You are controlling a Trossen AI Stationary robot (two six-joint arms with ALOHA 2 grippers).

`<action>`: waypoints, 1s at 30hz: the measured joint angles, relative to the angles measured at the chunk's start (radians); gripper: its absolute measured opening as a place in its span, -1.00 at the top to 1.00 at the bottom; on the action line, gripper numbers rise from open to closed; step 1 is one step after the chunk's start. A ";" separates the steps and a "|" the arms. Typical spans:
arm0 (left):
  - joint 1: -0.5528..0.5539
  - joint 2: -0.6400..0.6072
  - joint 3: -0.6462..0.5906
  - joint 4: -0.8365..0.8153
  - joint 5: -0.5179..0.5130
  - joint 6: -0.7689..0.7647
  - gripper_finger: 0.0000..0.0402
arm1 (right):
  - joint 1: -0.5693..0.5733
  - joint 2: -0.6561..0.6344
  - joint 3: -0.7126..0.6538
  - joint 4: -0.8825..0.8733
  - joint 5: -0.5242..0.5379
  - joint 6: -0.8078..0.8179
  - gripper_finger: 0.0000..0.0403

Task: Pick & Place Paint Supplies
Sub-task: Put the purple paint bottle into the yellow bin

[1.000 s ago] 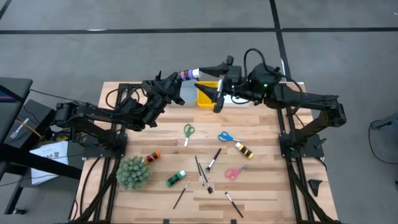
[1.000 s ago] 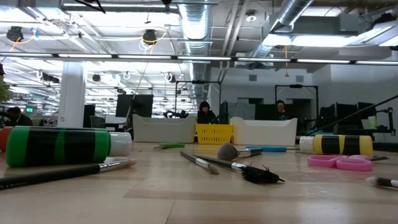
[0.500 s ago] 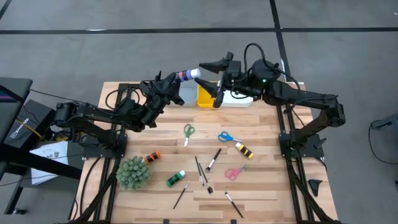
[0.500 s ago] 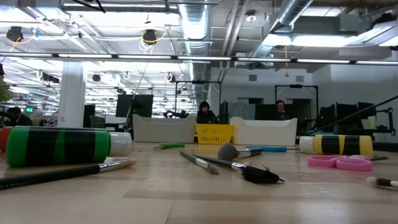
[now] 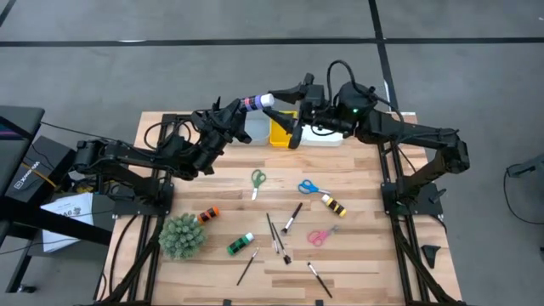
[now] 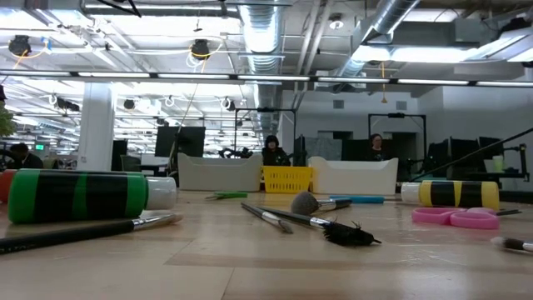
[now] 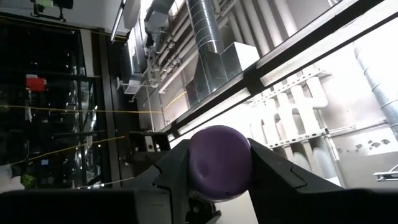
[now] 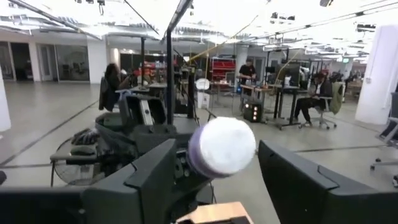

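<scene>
My left gripper [image 5: 235, 114] is raised over the table's far edge, shut on a purple paint bottle [image 5: 257, 102] whose white cap [image 5: 268, 100] points toward the right arm. My right gripper [image 5: 289, 112] is open and level with it. Its fingers stand on either side of the cap [image 8: 222, 147], with gaps showing in the right wrist view. On the table lie green scissors [image 5: 257, 180], blue scissors [image 5: 309, 187], pink scissors [image 5: 320, 235], a yellow bottle [image 5: 333, 205], a green bottle [image 5: 240, 245], an orange bottle [image 5: 208, 214] and several brushes [image 5: 291, 219]. My left gripper pinches the purple bottle between its two fingers near its base [image 7: 219, 163], the end away from the cap. The fingers come from the table's left, tilted well upward. The bottle is lifted clear and tilts upward, its cap end sticking out past the fingers.
A grey tray [image 5: 253, 129], a yellow tray [image 5: 281, 129] and a white tray [image 5: 327, 136] sit at the far edge below the grippers. A spiky green plant ball [image 5: 182, 235] stands near left. In the low view the green bottle [image 6: 83, 196] and brushes [image 6: 325, 223] lie close.
My right gripper has moved a little toward the table's left, closing in on the bottle's cap, with its fingers staying open. My left gripper and the bottle have kept still.
</scene>
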 joint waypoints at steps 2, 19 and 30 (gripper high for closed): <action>0.000 0.000 0.000 0.000 0.000 0.004 0.39 | 0.001 0.008 0.004 0.016 -0.003 0.001 -0.03; 0.000 0.000 0.000 0.002 0.013 0.023 0.38 | 0.000 0.011 0.001 0.018 -0.024 0.004 0.42; 0.000 -0.001 0.000 -0.006 0.024 0.116 0.19 | 0.001 0.011 0.001 0.054 -0.025 0.016 0.46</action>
